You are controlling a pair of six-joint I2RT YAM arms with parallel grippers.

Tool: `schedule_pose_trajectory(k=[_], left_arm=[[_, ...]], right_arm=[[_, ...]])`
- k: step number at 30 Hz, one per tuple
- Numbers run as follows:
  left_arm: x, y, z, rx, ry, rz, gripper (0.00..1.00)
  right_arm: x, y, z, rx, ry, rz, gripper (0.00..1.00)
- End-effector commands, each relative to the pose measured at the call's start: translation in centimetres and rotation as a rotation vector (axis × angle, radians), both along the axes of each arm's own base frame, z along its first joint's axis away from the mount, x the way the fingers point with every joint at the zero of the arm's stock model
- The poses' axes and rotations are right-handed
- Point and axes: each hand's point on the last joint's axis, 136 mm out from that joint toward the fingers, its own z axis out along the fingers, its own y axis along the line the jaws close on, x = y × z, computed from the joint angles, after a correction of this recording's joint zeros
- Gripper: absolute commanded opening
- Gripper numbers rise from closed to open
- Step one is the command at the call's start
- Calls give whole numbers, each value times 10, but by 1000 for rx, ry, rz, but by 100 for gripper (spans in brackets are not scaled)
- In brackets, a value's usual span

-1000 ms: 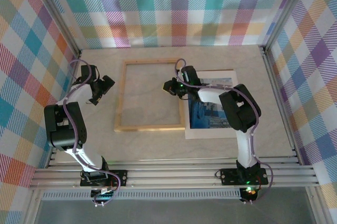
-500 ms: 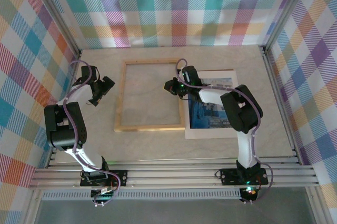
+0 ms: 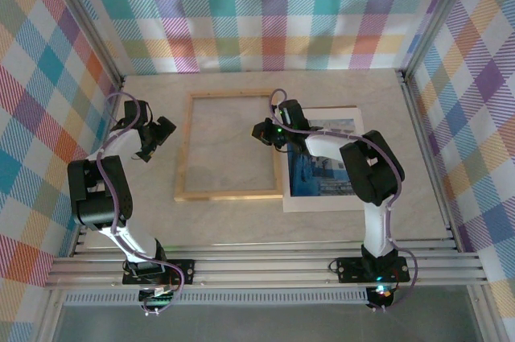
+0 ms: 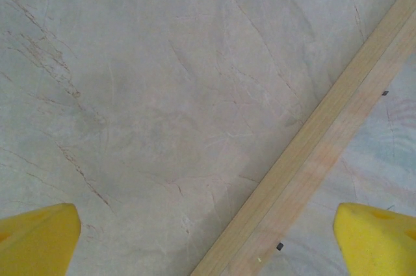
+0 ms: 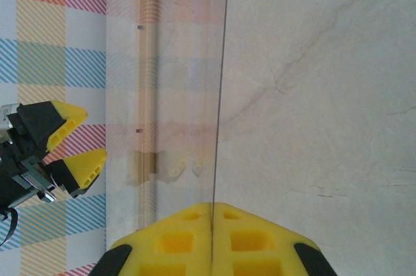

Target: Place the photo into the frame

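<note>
Currently: frame [image 3: 183, 149], a thin light-wood rectangle, on pale veined tabletop [image 4: 149, 81]. Photo [image 3: 310, 175], blue-toned print, lies on white mat [image 3: 322, 202] just right of frame. Right gripper [image 5: 211, 240], blocky yellow fingers pressed together, pinches thin edge of frame's clear pane [image 5: 175, 81]. Left gripper [image 4: 208, 243] spread wide at frame's left side, straight wood rail between its tips.

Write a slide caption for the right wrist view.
Right gripper pinched shut on the clear pane at its thin edge, marbled tabletop alongside, open left gripper beyond.
</note>
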Motion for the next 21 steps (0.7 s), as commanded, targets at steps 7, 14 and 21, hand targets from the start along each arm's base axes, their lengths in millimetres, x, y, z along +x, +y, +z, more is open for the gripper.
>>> schedule_pose_trajectory(k=[7,14,21], left_arm=[[4,-2,-4,-23,-7,-16,100],[5,-4,-6,-30,-2,-20,100],[5,-5,-7,-33,-1,-24,100]], right_arm=[[1,-2,23,10,-44,6,0],[2,-5,23,8,-42,4,0],[3,-7,25,6,-45,3,0]])
